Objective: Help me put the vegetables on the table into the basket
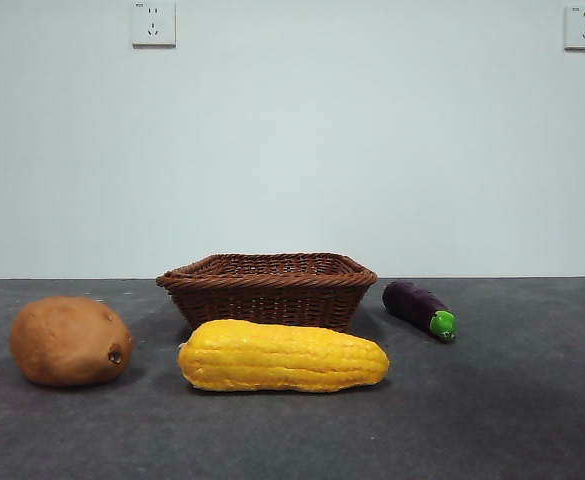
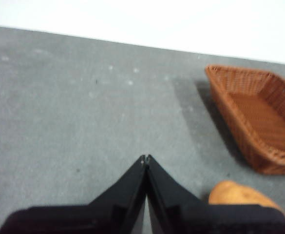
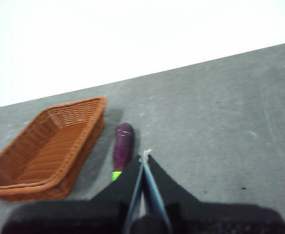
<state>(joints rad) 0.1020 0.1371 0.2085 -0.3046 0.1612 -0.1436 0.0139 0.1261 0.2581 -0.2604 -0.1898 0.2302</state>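
A brown wicker basket (image 1: 268, 288) stands mid-table with nothing showing in it. In front of it lies a yellow corn cob (image 1: 283, 356). A large brown potato (image 1: 70, 341) rests to the left. A small purple eggplant (image 1: 419, 309) with a green cap lies right of the basket. My left gripper (image 2: 145, 158) is shut, held above the table (image 1: 512, 420) near the potato (image 2: 242, 195) and the basket (image 2: 259, 117). My right gripper (image 3: 144, 154) is shut too, held high above the table, short of the eggplant (image 3: 123, 146) and the basket (image 3: 49, 146). Neither arm shows in the front view.
A pale wall with two sockets (image 1: 153, 23) rises behind the table. Bare grey table surface stretches in front of the corn and to the right of the eggplant.
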